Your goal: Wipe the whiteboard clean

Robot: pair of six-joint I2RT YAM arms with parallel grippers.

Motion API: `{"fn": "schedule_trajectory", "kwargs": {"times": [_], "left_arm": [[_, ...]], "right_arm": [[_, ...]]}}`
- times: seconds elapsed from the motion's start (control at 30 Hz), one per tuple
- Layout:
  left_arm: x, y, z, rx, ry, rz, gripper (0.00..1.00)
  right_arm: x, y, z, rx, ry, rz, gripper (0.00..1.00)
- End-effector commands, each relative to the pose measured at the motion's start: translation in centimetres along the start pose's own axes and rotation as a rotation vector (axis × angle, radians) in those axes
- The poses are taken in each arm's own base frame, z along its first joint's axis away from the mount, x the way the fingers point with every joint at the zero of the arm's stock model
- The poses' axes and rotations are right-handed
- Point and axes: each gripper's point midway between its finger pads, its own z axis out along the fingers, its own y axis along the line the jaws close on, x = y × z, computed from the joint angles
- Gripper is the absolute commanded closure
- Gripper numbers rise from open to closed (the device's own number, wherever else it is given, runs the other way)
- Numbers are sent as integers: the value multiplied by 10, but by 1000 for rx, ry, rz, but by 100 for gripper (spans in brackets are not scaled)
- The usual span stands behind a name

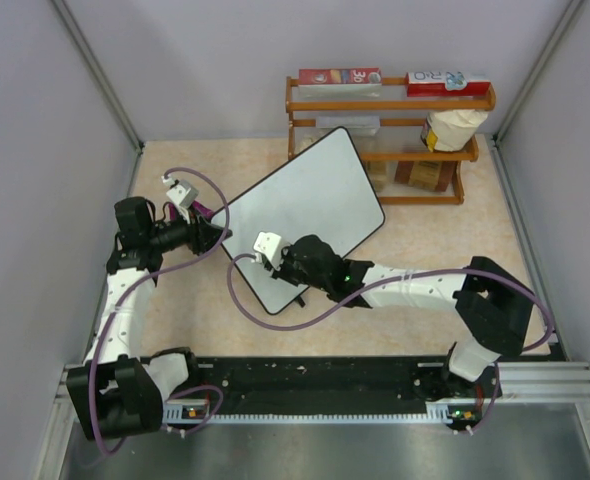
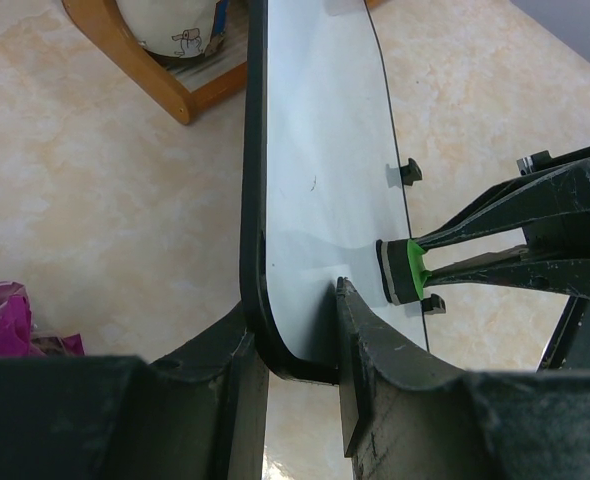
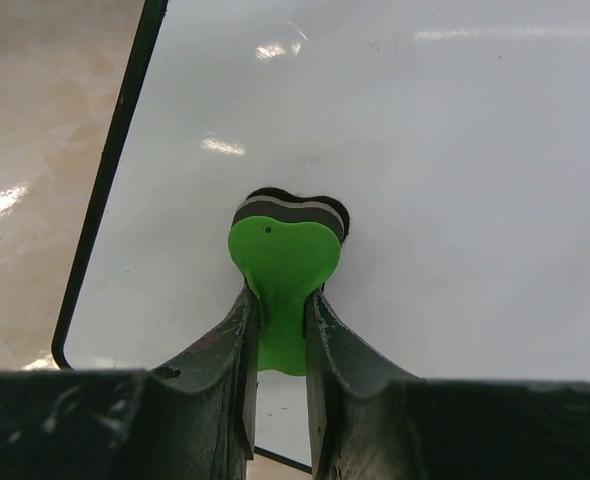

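The whiteboard [image 1: 310, 205] lies tilted across the middle of the table, its white face free of writing; it also shows in the left wrist view [image 2: 315, 170] and the right wrist view [image 3: 425, 150]. My left gripper [image 1: 218, 238] is shut on the board's left corner edge, one finger on each side [image 2: 360, 340]. My right gripper [image 1: 287, 262] is shut on a green eraser [image 3: 280, 265] with a grey-black felt pad, pressed flat against the board near its near-left corner. The eraser also shows in the left wrist view [image 2: 415, 272].
A wooden rack [image 1: 390, 140] with boxes and a jar stands behind the board at the back. A purple packet [image 2: 0, 320] lies on the table left of the left gripper. Grey walls close both sides.
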Motion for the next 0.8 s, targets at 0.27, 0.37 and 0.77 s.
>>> {"fn": "schedule_trajectory", "kwargs": {"times": [0.27, 0.37, 0.77], "left_arm": [[10, -2, 3, 24, 13, 144, 100], [10, -2, 4, 25, 13, 144, 100], [11, -1, 4, 24, 15, 139, 100]], "right_arm": [[3, -37, -2, 86, 10, -6, 100], [9, -63, -8, 125, 16, 45, 100], [57, -163, -33, 302, 61, 177, 100]]}}
